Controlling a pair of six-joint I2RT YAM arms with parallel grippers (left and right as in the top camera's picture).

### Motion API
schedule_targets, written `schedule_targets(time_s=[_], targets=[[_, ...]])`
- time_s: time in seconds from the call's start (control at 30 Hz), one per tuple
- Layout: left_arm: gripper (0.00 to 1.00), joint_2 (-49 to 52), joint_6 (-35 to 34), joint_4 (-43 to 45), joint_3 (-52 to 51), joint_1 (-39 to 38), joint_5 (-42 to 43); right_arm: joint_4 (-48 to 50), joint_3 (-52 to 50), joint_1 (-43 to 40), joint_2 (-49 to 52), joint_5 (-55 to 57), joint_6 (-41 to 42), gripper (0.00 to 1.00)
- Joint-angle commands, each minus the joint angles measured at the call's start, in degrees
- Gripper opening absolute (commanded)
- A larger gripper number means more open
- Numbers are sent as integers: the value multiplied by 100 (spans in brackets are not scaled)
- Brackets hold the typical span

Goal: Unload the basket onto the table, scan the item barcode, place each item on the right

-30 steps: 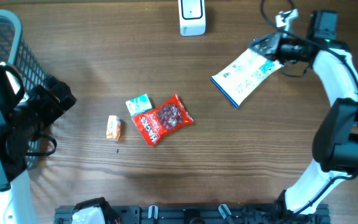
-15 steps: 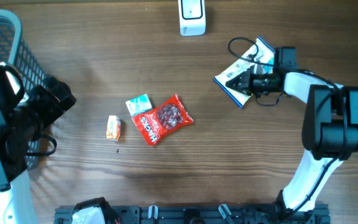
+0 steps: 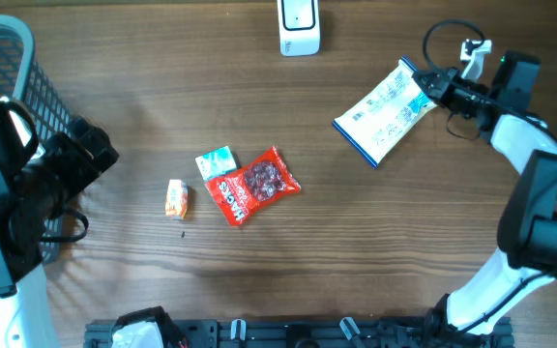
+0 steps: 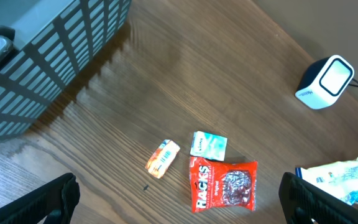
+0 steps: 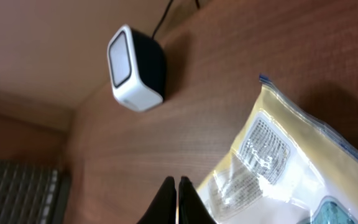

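The white-and-blue flat plastic pouch [image 3: 383, 114] lies slanted on the brown wooden table [image 3: 375, 251], at the far right, with its upper corner toward the right gripper [image 3: 437, 87]. In the right wrist view that gripper's 2 thin dark fingers [image 5: 169, 199] are pressed together with nothing visible between them. Their tips overlap the pouch's near edge in that view. The pouch's face carries a grey printed patch, too blurred to read. The white box-shaped scanner [image 3: 299, 24] with a dark window stands at the table's far edge, well apart from the pouch and to its left.

The left gripper [image 4: 179, 186] hovers over the table's left side with its jaws spread wide and nothing between them. Its 2 black fingers [image 4: 45, 200] sit at the bottom corners of the left wrist view.

Near the middle of the table lie 3 small items:
- a red crinkled snack bag [image 3: 252, 184]
- a small teal-and-white packet [image 3: 215, 161], just beside the bag's upper left corner and seemingly touching it
- a small orange packet [image 3: 176, 197], near them on the left but apart

A grey slatted plastic basket [image 3: 8, 68] stands at the far left corner, beside the left arm
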Motion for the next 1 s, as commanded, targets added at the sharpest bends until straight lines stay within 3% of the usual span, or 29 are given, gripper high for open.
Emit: schedule_targets(time_s=[0.0,0.1,0.2,0.5,0.8,0.97], targets=[[100,-4,7,13,22,-9,50,776,-7,101,710,181,525,4],[100,-4,7,15,22,-9,48,1165,-7,66,1143,339,586,4],[100,-4,7,15,22,-9,50,1067,-7,-37,1119,442,13,4],[100,-4,7,15,22,-9,48,802,-7,-48,-487,660,37,4],[100,-4,7,13,22,-9,50,-42,-24,260,1152,1467,-46,4],[100,-4,7,13,22,-9,50,-74,-4,223,793,1073,-446,4]])
